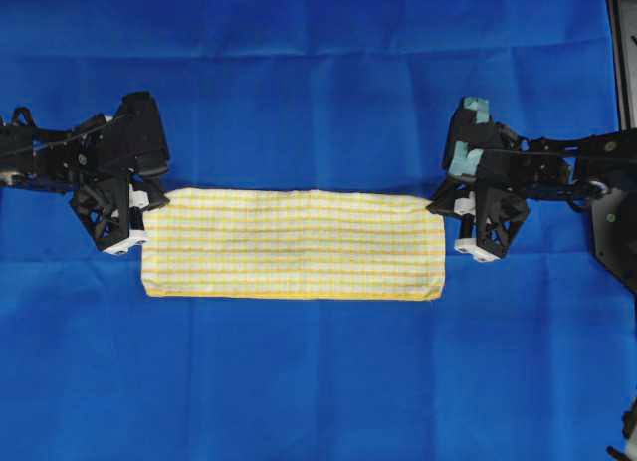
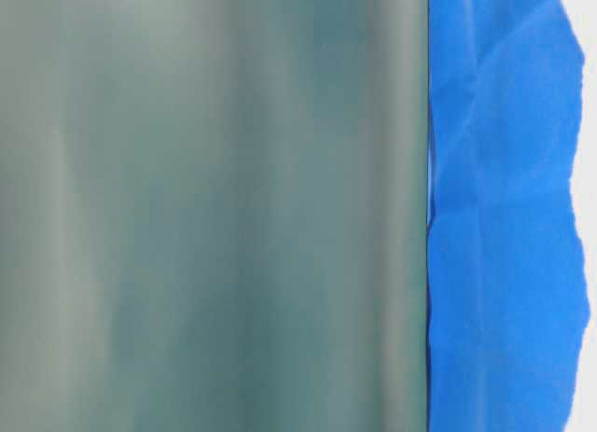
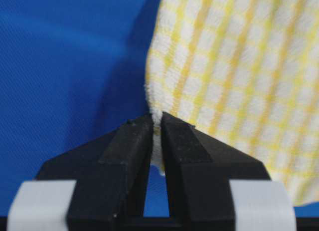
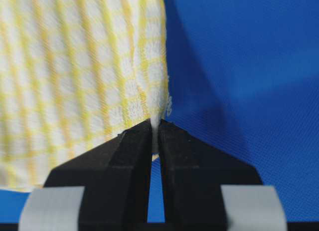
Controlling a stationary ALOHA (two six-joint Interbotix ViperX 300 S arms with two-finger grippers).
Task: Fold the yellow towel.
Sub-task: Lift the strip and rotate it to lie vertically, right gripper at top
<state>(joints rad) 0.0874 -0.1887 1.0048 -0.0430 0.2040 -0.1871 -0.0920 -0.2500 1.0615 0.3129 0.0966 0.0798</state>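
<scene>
The yellow towel (image 1: 294, 244) lies as a long band across the middle of the blue cloth, seen from overhead. My left gripper (image 1: 149, 199) is shut on its far left corner, and my right gripper (image 1: 445, 204) is shut on its far right corner. In the left wrist view the black fingertips of the left gripper (image 3: 156, 122) pinch the white edge of the yellow towel (image 3: 234, 71). The right wrist view shows the right gripper (image 4: 155, 126) clamped the same way on a corner of the yellow towel (image 4: 79, 66).
A large plain blue cloth (image 1: 318, 73) covers the whole work surface. The table-level view is mostly filled by a blurred grey-green surface (image 2: 215, 208), with a strip of blue cloth (image 2: 494, 217) at its right.
</scene>
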